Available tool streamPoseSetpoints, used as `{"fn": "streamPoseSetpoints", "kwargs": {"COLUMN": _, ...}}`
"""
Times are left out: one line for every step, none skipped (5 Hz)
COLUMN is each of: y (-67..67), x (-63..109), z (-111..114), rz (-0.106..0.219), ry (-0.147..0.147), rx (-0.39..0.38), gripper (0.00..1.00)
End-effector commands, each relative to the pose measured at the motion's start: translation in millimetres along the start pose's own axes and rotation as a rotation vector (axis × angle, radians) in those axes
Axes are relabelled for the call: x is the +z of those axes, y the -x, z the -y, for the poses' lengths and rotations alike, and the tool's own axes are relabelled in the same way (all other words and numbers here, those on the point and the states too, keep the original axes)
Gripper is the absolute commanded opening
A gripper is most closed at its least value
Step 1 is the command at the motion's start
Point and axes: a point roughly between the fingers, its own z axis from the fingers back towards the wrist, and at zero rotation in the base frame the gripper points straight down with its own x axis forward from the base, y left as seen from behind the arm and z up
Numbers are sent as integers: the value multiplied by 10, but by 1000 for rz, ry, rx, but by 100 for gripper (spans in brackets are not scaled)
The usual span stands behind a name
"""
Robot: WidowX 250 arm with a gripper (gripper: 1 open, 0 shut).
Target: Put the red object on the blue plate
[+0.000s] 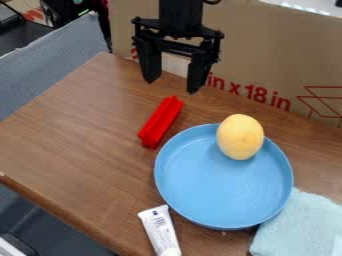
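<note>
A bright red narrow bar lies on the wooden table, just left of the blue plate. It slants from upper right to lower left and sits close to the plate's upper-left rim without resting on it. The large round light-blue plate holds a yellow-orange fruit on its far side. My black gripper hangs above and behind the red bar, pointing down. Its two fingers stand wide apart with nothing between them.
A white tube lies at the plate's near-left edge. A pale teal cloth sits at the lower right corner. A cardboard box rises behind the gripper, and a grey panel stands at the left.
</note>
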Motion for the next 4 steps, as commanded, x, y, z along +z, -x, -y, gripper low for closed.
{"fn": "streamPoseSetpoints", "kwargs": {"y": 60, "x": -20, "z": -78, "rz": -20, "ry": -7, "rx": -5, "gripper": 100}}
{"fn": "streamPoseSetpoints", "kwargs": {"y": 144, "x": 12, "z": -128, "rz": -38, "ry": -14, "rx": -15, "gripper": 100}}
{"fn": "streamPoseSetpoints", "kwargs": {"y": 67, "x": -129, "z": -169, "rz": -48, "ry": -13, "rx": -25, "gripper": 100}}
{"fn": "streamPoseSetpoints", "kwargs": {"y": -14, "x": -170, "z": -159, "rz": -66, "ry": -14, "rx": -23, "gripper": 100}}
